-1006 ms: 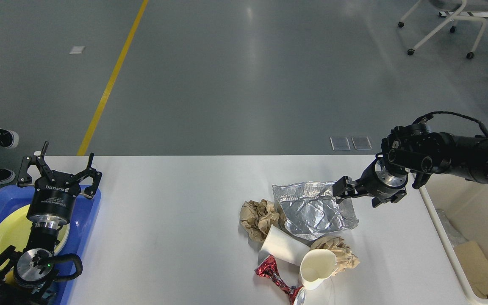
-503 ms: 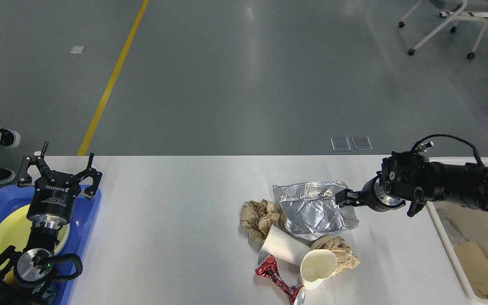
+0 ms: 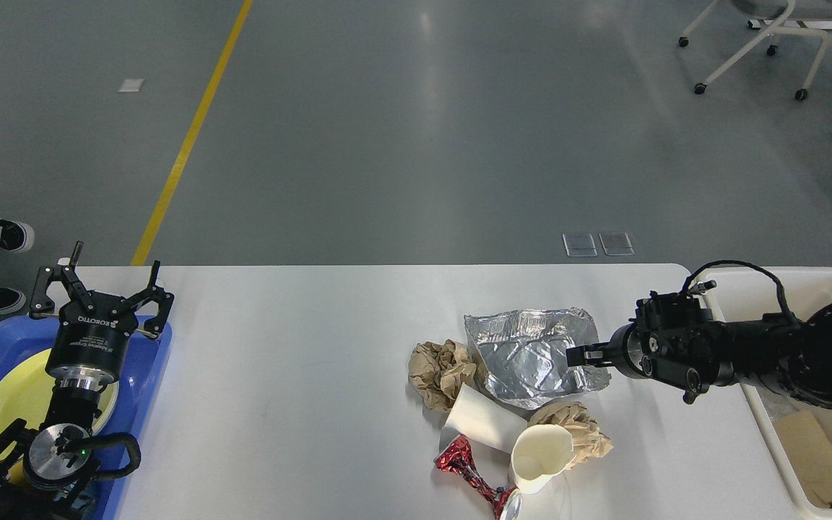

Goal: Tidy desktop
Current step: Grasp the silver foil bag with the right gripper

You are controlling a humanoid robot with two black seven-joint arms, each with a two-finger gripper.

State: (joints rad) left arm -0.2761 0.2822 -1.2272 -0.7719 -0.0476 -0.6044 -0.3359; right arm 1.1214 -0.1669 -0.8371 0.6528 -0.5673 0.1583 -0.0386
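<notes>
1. The desktop (image 3: 300, 375) spans the near view, with a blue tray (image 3: 149, 390) at its left end and a cream bin (image 3: 770, 433) at its right.
2. The left gripper (image 3: 98, 285) is spread wide above the tray, holding nothing.
3. The right gripper (image 3: 578, 355) meets the silver foil bag (image 3: 524, 354) at its right edge; I cannot tell its opening.
4. Crumpled brown paper (image 3: 441, 368), a white paper cup (image 3: 539, 458) and a red wrapper (image 3: 463, 462) lie just beside the bag.

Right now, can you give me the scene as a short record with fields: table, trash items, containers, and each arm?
table: desktop, white-grey
trash: silver bag; two brown paper wads; two white cups, one lying on its side, one upright; red wrapper
left container: blue tray holding a yellow plate
right container: cream bin with paper inside
left gripper: above the tray, jaws open, empty
right gripper: low at the bag's right edge; jaws too dark to tell apart
</notes>
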